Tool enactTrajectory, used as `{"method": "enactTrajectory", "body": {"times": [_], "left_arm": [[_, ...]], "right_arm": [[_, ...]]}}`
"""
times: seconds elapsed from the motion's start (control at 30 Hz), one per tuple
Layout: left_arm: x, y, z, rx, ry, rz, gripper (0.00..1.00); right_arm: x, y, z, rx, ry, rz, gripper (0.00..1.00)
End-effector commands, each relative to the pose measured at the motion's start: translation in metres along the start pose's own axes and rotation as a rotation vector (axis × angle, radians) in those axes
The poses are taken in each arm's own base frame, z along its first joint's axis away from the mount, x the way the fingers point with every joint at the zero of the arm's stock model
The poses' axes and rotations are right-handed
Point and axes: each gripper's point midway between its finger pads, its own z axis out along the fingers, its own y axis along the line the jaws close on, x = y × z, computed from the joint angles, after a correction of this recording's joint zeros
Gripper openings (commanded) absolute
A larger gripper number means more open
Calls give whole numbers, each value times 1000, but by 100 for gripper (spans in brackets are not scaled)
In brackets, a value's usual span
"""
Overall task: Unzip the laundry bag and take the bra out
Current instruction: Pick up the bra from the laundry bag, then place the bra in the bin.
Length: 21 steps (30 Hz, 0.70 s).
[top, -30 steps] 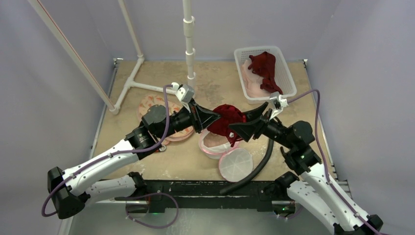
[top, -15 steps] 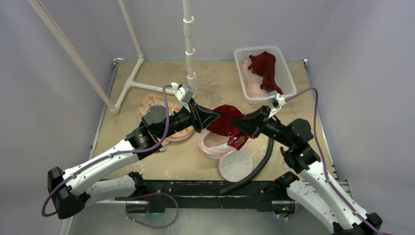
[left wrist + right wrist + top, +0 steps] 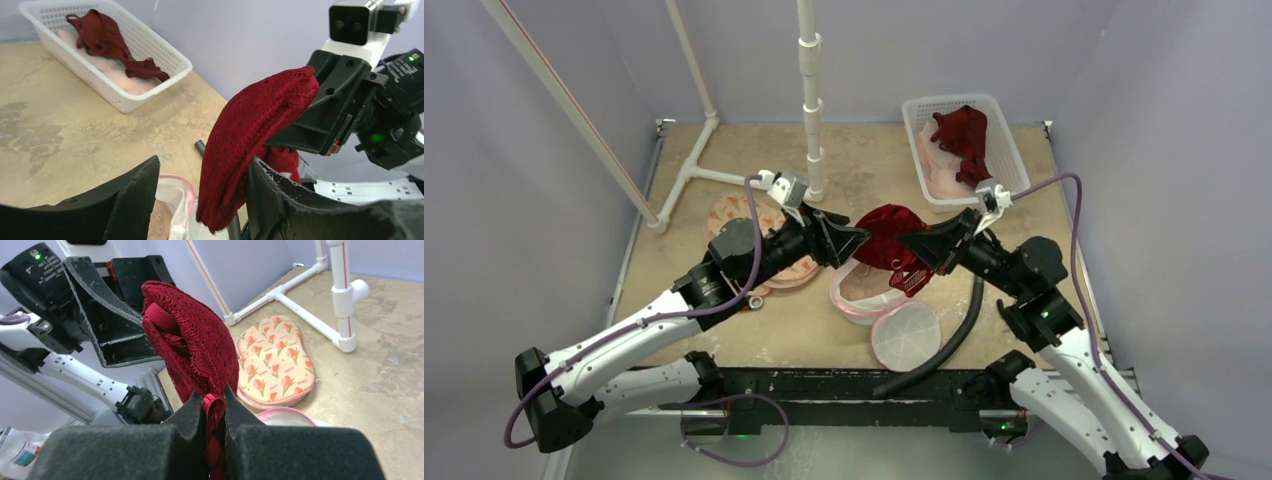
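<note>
The pink laundry bag [image 3: 860,293] lies open at the table's [image 3: 864,160] centre. Above it, the right tool [image 3: 214,397] clenches the red lace bra [image 3: 192,342]. The left tool [image 3: 200,174] stands released, jaws apart, at the bra's 9 o'clock. A white basket [image 3: 1016,160] sits at 1 o'clock.

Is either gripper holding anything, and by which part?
The right gripper pinches the red lace bra by a bunched edge below its cup; the left gripper is open, holding nothing.
</note>
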Motion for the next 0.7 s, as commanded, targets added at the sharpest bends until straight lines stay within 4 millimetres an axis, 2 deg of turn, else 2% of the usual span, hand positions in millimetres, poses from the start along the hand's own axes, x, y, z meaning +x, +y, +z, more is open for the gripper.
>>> {"method": "enactTrajectory", "body": {"times": [0.0,0.17,0.27,0.37,0.5,0.57,0.67], "left_arm": [[-23,17,-13,-120,-87,-27,60],[-31,51,-44,-314,-164,-73,64],[-27,77,-72,-457,-205,-116,66],[-20,90,-91,-524,-226,-157,66],[2,109,-108,-612,-220,-225,64],[17,117,-112,-635,-208,-259,63],[39,124,-112,-648,-180,-298,62]], "right_arm": [[-46,0,-4,93,-139,-58,0],[-77,-39,-5,344,-226,-45,0],[-90,-67,2,485,-250,-22,0],[-102,-92,5,606,-298,-23,0],[-119,-120,8,728,-357,-35,0],[-126,-130,13,743,-363,-35,0],[-128,-155,15,801,-360,-31,0]]}}
